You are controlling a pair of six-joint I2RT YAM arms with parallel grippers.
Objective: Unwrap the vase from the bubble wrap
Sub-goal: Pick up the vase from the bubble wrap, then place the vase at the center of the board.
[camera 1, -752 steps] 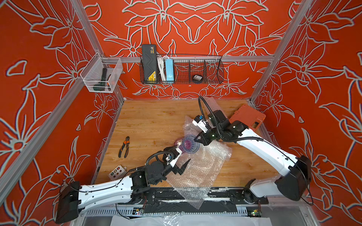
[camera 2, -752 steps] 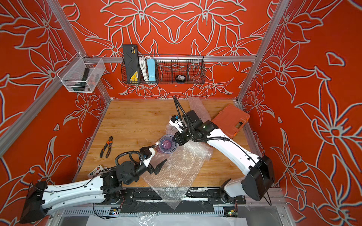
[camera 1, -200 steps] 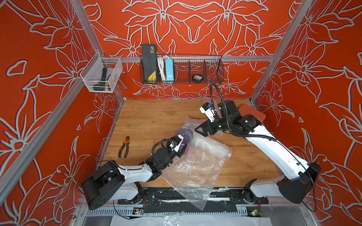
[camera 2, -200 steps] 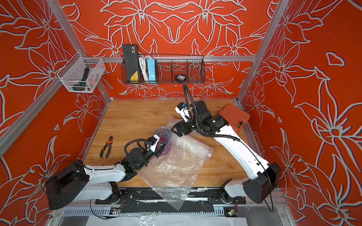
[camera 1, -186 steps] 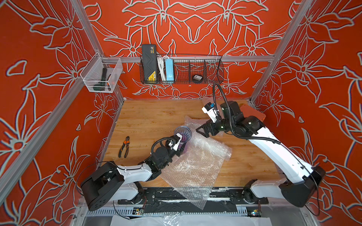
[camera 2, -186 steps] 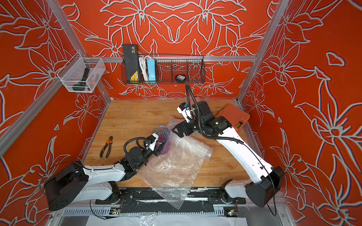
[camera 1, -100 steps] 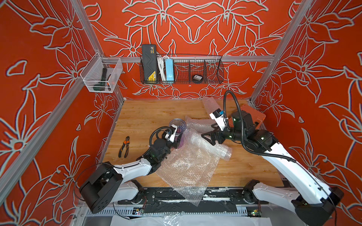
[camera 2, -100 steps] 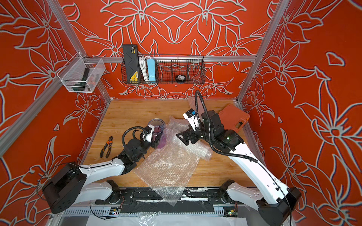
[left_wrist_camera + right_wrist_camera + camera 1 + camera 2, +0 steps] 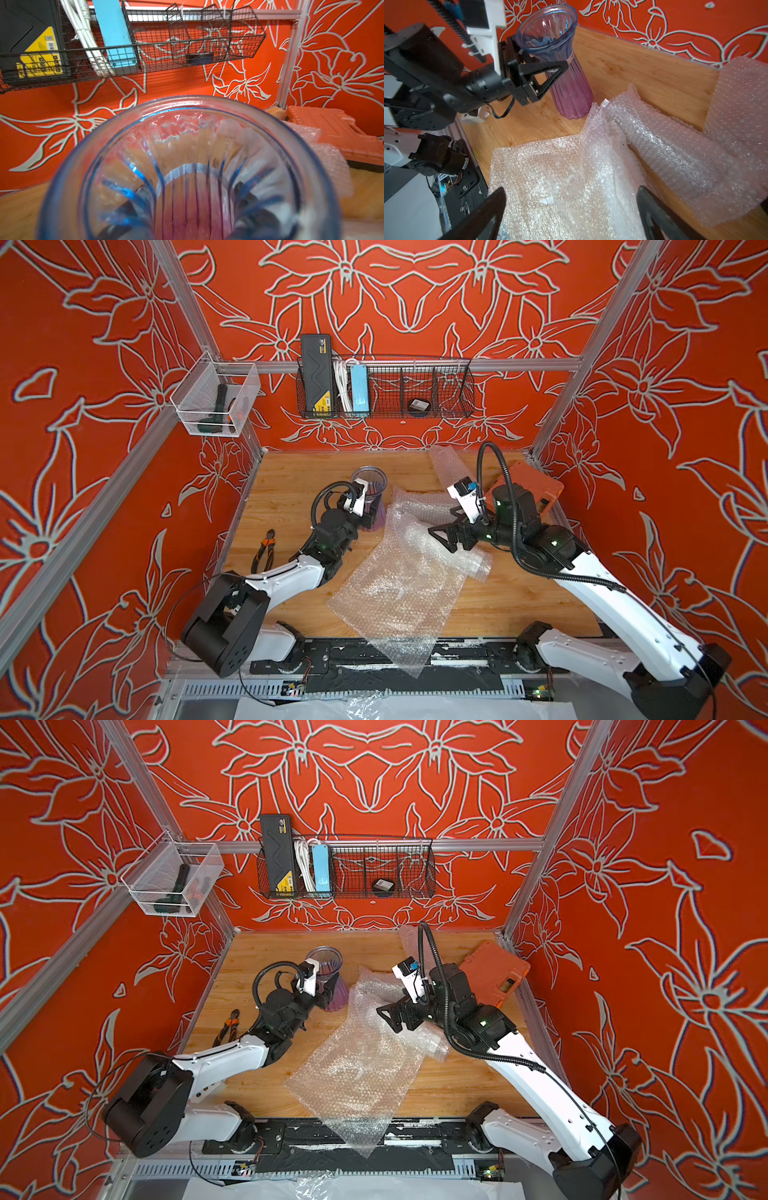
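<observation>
The vase point(image 9: 569, 87), clear blue at its flared mouth and purple below, stands nearly upright on the wooden table, clear of the bubble wrap; both top views show it point(image 9: 376, 516) point(image 9: 337, 992). My left gripper point(image 9: 556, 61) point(image 9: 369, 510) point(image 9: 327, 990) is shut on its neck. In the left wrist view the vase's mouth fills the lower middle of the frame, and the fingers show dimly through the glass. The bubble wrap point(image 9: 399, 585) point(image 9: 357, 1073) point(image 9: 550, 176) lies spread out and crumpled mid-table. My right gripper point(image 9: 571, 209) point(image 9: 442, 537) point(image 9: 390, 1019) hovers open over it, holding nothing.
A second bubble wrap sheet point(image 9: 446, 464) leans at the back. An orange tool case point(image 9: 536, 489) lies at the back right, close behind my right wrist. Pliers point(image 9: 264, 549) lie by the left edge. A wire basket point(image 9: 386, 389) and a clear bin point(image 9: 212, 406) hang on the walls.
My left gripper closed on the vase and carried it back and to the left, off the bubble wrap. My right gripper let go and drew back to the right, open.
</observation>
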